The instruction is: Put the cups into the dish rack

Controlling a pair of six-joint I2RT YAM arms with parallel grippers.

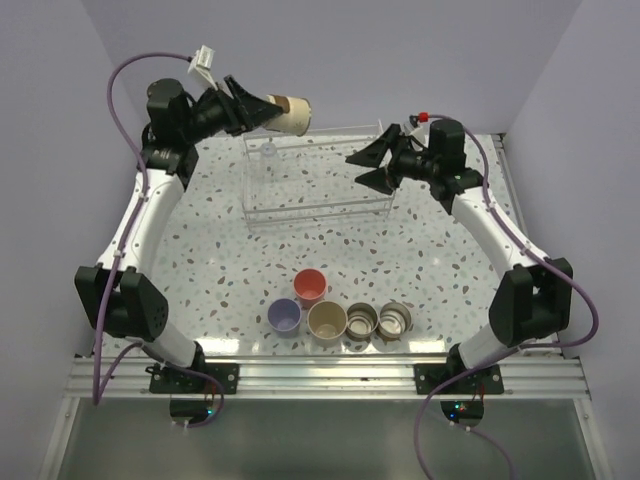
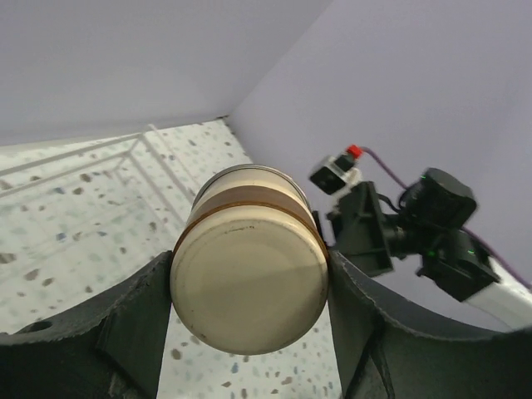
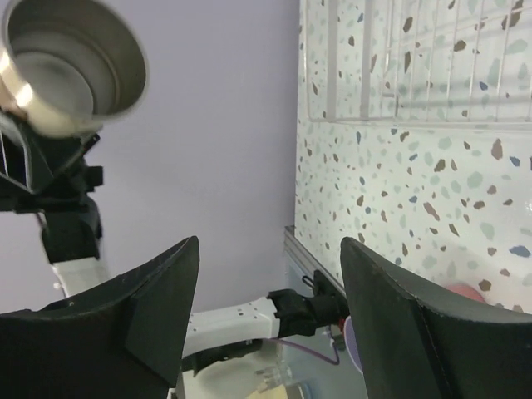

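Top external shows the left tool (image 1: 262, 108) clamped across the sides of a beige cup with a brown band and a steel inside. The cup lies on its side in the air, above the rear left corner of the clear wire dish rack (image 1: 318, 190). Its tan base faces the left wrist camera and its open mouth faces the right wrist camera. The right tool (image 1: 372, 165) hangs beside the rack's right end, jaws wide with nothing between them.

The step in hand looks like passing this cup to the right tool. To do it well, I would first carry the cup inward to the right tool's open jaws. Next I would line the cup up with those jaws, then hold it steady until they grip it. Only then would I let go with the left tool.

Near the rack's left end sits what looks like a tiny clear cup (image 1: 268, 150); no other cup shows inside. On the speckled counter (image 1: 230, 260) a coral-red cup (image 1: 311, 286), a lavender cup (image 1: 285, 317), a larger beige cup (image 1: 327, 321) and two steel cups (image 1: 361, 321) stand mouth up, nothing visible in them.
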